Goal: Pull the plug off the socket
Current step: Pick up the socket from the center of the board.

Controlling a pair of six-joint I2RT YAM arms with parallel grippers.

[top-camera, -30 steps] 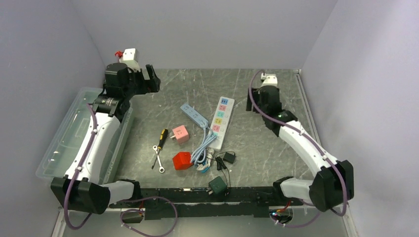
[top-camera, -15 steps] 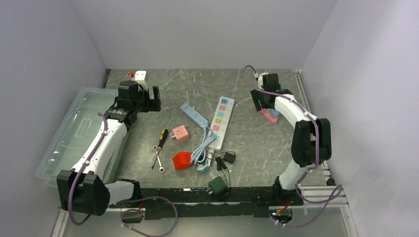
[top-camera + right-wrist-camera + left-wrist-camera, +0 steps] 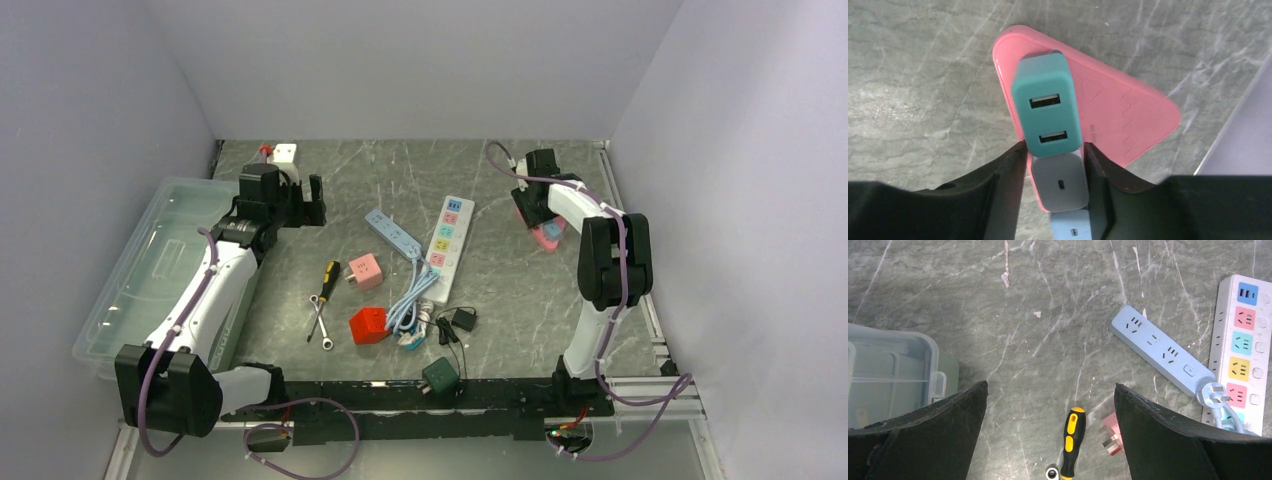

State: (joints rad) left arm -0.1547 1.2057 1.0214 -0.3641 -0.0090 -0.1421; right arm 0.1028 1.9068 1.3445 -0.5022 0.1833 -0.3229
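Right jaws are boxed in: the grey plug fills the whole gap between them, with a teal USB charger right ahead and a light blue plug just behind. There's a wall close on the right. Left jaws have open desk ahead, a screwdriver between them, a clear bin beside the left one and a blue power strip ahead-right.

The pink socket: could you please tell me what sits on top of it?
On the pink socket stand a teal USB charger, a grey charger and a pale blue charger, in a row; their prongs and the outlets are covered.
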